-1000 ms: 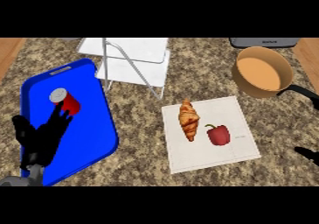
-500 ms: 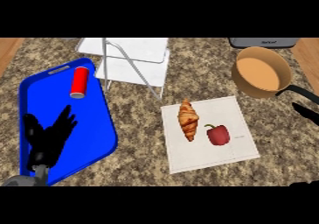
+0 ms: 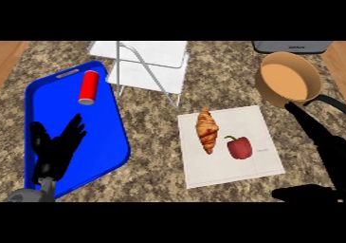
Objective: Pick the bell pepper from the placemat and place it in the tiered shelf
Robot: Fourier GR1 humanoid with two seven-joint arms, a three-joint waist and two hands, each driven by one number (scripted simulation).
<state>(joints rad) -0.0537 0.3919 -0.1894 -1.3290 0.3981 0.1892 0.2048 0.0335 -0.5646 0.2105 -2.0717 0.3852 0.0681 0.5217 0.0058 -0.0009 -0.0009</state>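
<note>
At the near edge, the left robot hand [image 3: 56, 147] rests with fingers spread wide and holding nothing over one blue tray [image 3: 98, 156], while the right robot hand [image 3: 305, 193] shows only as a dark shape low at right, its fingers impossible to read. One red bell pepper [image 3: 239, 147] lies on the single white placemat [image 3: 235, 173], just beside one croissant [image 3: 207, 130], neither moved since half a second ago. One red can [image 3: 88, 87] lies on the tray's far end, as before. Farther back on the speckled table [image 3: 150, 182] stand one white tiered shelf [image 3: 150, 64] and one tan pan [image 3: 287, 83], whose dark handle runs toward the right arm.
</note>
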